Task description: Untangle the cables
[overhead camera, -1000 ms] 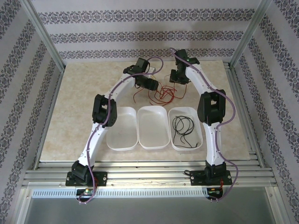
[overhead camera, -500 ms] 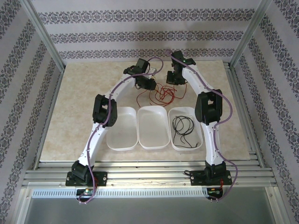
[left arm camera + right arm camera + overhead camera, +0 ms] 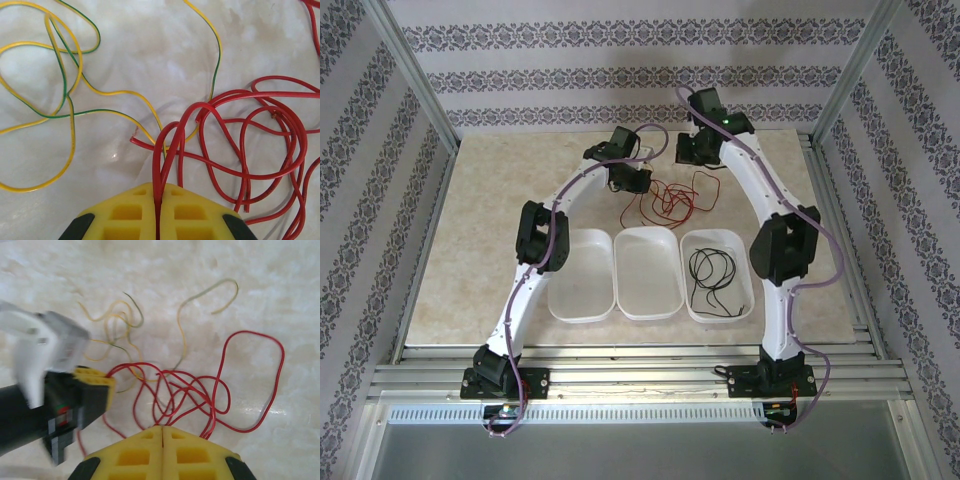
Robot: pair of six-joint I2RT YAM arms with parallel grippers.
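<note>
- Pinching two strands of the red cable (image 3: pixel 280 93), the left gripper (image 3: pixel 159 190) has its pads pressed together on it at the left, far edge of the tangle.
- Right gripper (image 3: pixel 163 429): pads pressed together high above the red loops; no strand is held.
- Red cable and yellow-green cable (image 3: pixel 73 130) lie crossed on the counter (image 3: pixel 150 45), beyond the trays.
- Handling, as judged: light, thin, limp, with springy loops and a smooth sheath likely to slip. Take hold of a single strand near a free end, clear of crossings.

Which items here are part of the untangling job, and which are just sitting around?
Job: red cables, pinched by left gripper; yellow-green cable crossing them; black cable, in the right tray.
Sitting around: white trays, two of them empty.
</note>
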